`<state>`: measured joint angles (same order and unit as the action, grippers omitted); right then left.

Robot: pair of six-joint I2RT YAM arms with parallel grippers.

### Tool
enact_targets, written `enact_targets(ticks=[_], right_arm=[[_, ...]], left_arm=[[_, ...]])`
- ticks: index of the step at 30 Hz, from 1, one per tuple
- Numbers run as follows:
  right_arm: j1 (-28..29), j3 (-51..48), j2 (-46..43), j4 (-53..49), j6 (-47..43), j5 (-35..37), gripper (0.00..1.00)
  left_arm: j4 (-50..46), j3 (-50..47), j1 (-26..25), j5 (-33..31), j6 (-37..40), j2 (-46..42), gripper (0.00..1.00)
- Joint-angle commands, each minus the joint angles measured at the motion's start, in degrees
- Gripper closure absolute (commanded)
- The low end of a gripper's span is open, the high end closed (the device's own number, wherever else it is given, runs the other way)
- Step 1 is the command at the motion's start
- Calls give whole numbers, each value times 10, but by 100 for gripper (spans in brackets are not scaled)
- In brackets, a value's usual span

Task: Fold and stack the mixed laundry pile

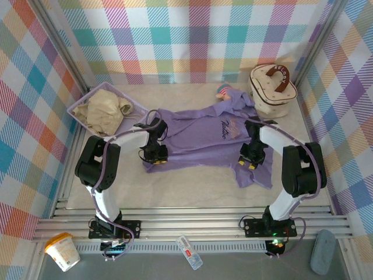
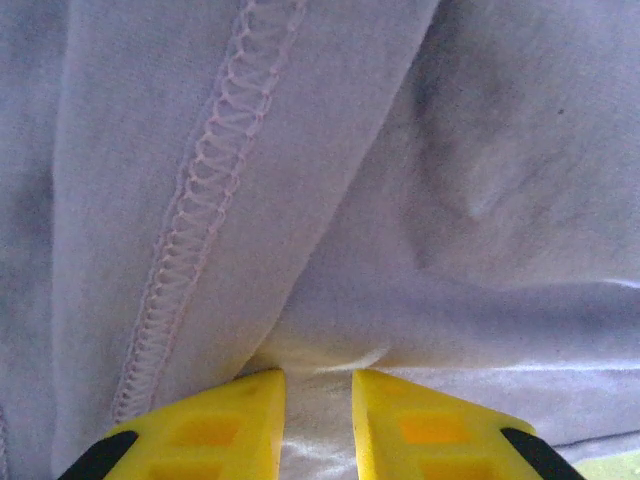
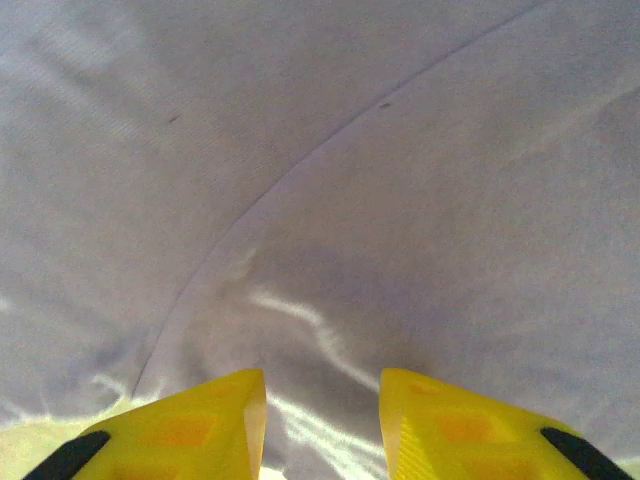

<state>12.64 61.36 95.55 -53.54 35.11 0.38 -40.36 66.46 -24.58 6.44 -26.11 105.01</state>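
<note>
The lavender-purple T-shirt (image 1: pixel 201 143) lies spread flat across the middle of the table, script print up. My left gripper (image 1: pixel 155 154) sits on its left edge. In the left wrist view the yellow fingers (image 2: pixel 230 420) stand close together, part open over the shirt (image 2: pixel 480 150) beside a stitched hem. My right gripper (image 1: pixel 250 161) rests on the shirt's right side. Its jaws (image 3: pixel 322 372) stand apart, pressed onto the cloth (image 3: pixel 350 150), with a wrinkle running between them. The beige-cream garment (image 1: pixel 105 111) lies crumpled in the basket at the back left.
The lavender perforated basket (image 1: pixel 77 106) stands at the back left corner. A cream round case (image 1: pixel 271 87) with a brown handle is at the back right, and a small pink and blue toy (image 1: pixel 223 91) lies by the shirt's collar. Checked walls enclose the table.
</note>
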Motion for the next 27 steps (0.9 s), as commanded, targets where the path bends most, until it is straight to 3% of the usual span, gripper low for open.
enact_targets(ticks=[1, 9, 18, 22, 27], right_arm=[[53, 3, -34, -46, 7, 31, 70], [108, -74, 20, 29, 59, 12, 76], [359, -93, 38, -15, 150, -54, 75], [344, -61, -3, -44, 145, -41, 69], [243, 28, -20, -66, 93, -11, 57]], left_arm=[[-24, -10, 9, -36, 7, -10, 75], [-18, 1, 10, -18, 5, 1, 74], [-15, 9, 10, -9, 5, 17, 74], [-22, 12, 11, 1, 8, 9, 74], [-59, 42, 11, 14, 27, -13, 65]])
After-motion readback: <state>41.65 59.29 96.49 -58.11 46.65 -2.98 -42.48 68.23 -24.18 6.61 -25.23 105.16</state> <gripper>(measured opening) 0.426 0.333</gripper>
